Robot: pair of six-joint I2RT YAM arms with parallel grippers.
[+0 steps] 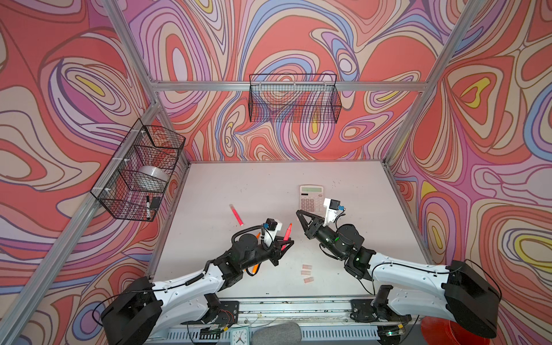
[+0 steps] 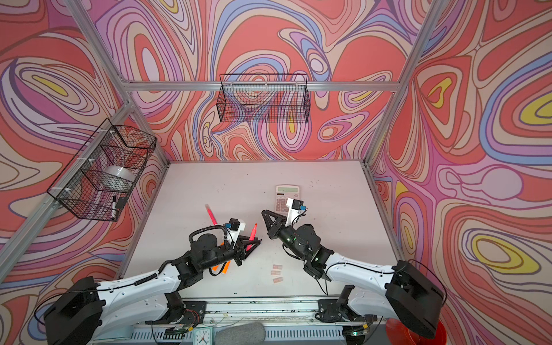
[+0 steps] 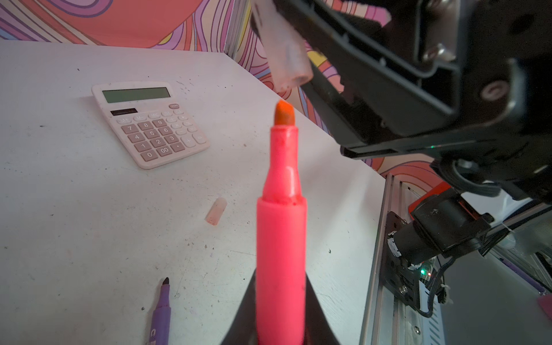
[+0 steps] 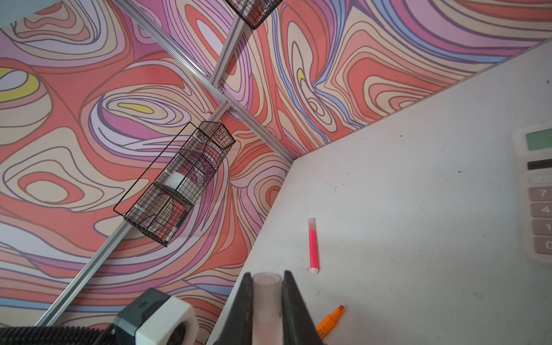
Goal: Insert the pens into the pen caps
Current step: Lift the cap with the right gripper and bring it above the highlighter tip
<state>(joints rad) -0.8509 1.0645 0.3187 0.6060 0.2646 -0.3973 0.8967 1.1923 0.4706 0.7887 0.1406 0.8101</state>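
Observation:
My left gripper [image 1: 286, 242] is shut on a hot pink pen [image 1: 287, 231] [image 3: 281, 227], whose orange-stained tip points up toward my right gripper [image 1: 299, 213]. My right gripper [image 4: 266, 276] is shut on a pale translucent pen cap [image 4: 266, 298]. In the left wrist view that cap [image 3: 285, 56] hangs open end down, a short gap above the pen tip. A pink pen wearing a cap [image 1: 236, 214] lies on the table behind the left arm. Three loose caps [image 1: 306, 273] lie between the arms. Orange pens [image 1: 254, 268] are partly hidden under the left arm. A purple pen [image 3: 162, 313] lies near another loose cap [image 3: 216, 211].
A calculator [image 1: 311, 197] lies behind my right gripper. A wire basket [image 1: 140, 170] on the left wall holds a tape roll and a black-and-white marker [image 1: 148, 206]. A second wire basket [image 1: 294, 98] hangs on the back wall. Aluminium rails edge the white table [image 1: 239, 182].

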